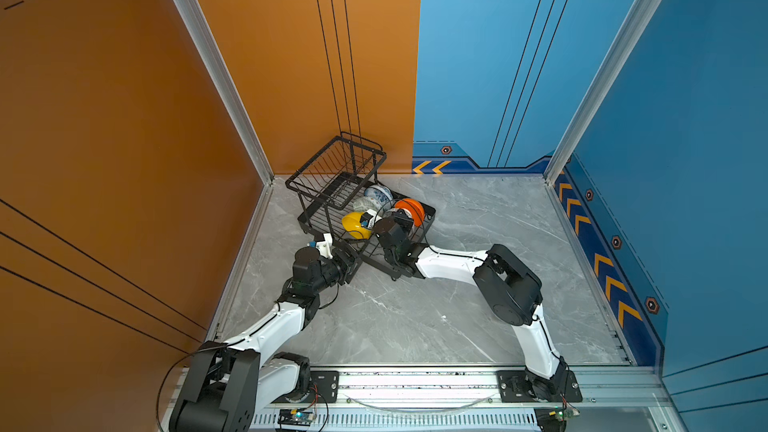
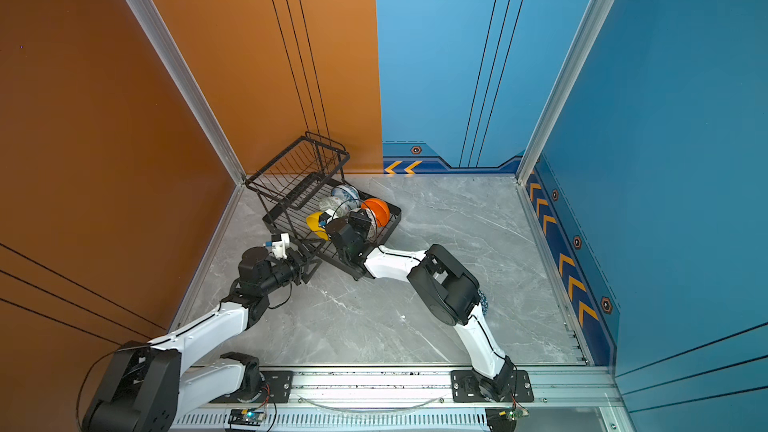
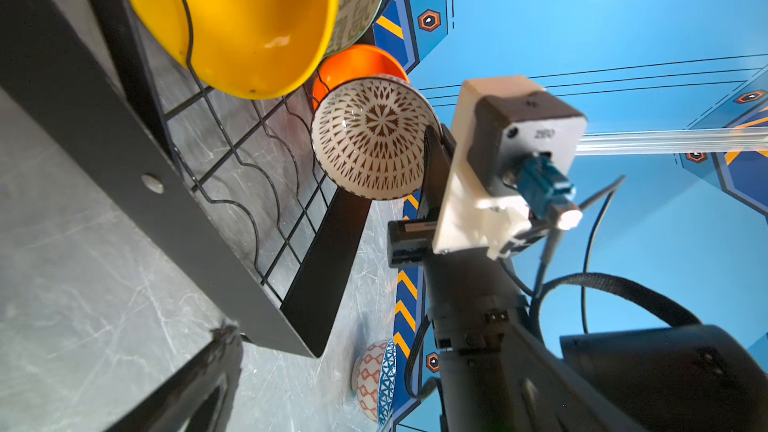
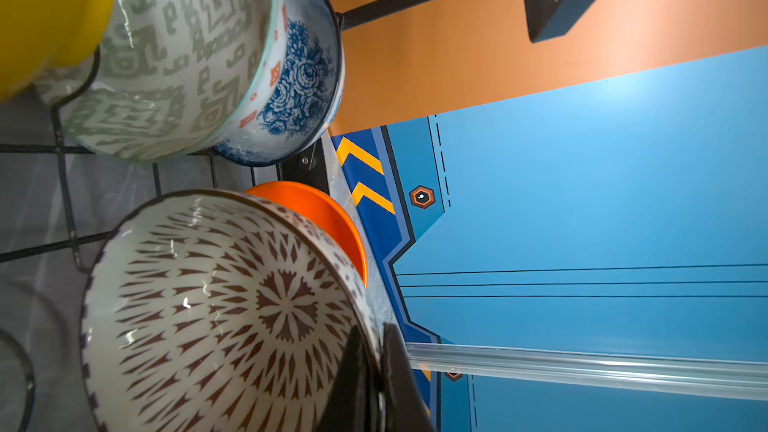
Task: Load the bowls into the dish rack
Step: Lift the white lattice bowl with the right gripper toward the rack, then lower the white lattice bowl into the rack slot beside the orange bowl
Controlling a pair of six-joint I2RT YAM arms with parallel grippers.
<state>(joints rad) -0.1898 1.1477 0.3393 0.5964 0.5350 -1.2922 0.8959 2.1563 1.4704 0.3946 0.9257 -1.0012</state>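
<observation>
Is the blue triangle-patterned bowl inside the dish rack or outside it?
Outside. In the left wrist view the blue triangle-patterned bowl sits on the table, apart from the dish rack.

- Left arm stretched forward low; left gripper [image 1: 351, 261] wide apart, holding nothing.
- Right arm bent at elbow; right gripper [image 4: 372, 336] clamped on brown-patterned bowl's [image 4: 232, 309] rim.

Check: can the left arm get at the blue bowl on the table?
Probably not: the blue bowl lies far across, by the right arm's elbow, which crowds the way from the left gripper.
</observation>
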